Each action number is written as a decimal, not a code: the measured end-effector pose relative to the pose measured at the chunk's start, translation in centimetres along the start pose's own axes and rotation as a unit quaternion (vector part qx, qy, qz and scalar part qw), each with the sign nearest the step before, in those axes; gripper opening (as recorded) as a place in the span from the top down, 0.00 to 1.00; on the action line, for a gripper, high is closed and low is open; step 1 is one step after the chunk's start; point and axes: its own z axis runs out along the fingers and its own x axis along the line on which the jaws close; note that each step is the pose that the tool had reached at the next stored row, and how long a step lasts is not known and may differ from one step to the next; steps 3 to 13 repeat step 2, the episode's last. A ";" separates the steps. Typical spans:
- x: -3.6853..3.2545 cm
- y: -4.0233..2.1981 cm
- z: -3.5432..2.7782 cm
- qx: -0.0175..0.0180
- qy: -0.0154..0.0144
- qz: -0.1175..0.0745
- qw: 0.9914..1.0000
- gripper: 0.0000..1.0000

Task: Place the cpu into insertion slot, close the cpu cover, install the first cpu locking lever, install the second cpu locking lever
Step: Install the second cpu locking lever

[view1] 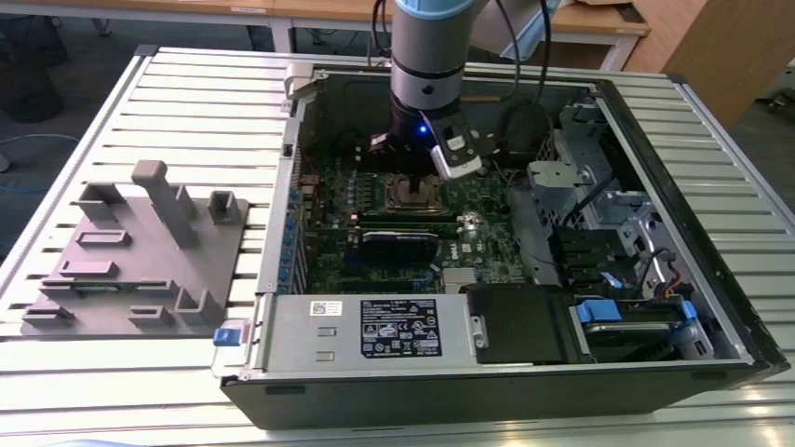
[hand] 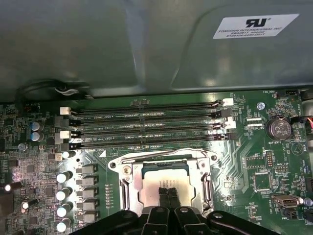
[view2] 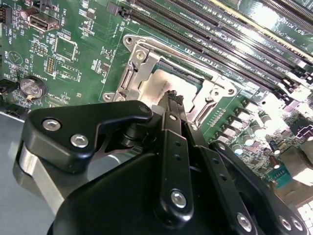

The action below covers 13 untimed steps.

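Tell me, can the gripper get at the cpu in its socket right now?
Probably yes. In both wrist views the gripper is right over the cpu, its tips at the silver face. The cpu cover frames the chip without blocking its middle, and the memory slots lie off to either side.

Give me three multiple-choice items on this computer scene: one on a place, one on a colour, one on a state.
1. The gripper has its tips over: A the cpu; B the coin battery; C the power supply.
2. The motherboard is: A blue; B green; C red.
3. The cpu: A hangs in the gripper; B lies flat in the insertion slot; C lies outside the case.

Answers: 1 A, in the first wrist view the closed tips sit over the silver face. 2 B, the board around the slot is green. 3 B, its face lies level inside the metal rim.
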 end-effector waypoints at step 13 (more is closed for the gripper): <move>0.00 0.00 -0.02 0.000 0.000 0.000 1.000 0.89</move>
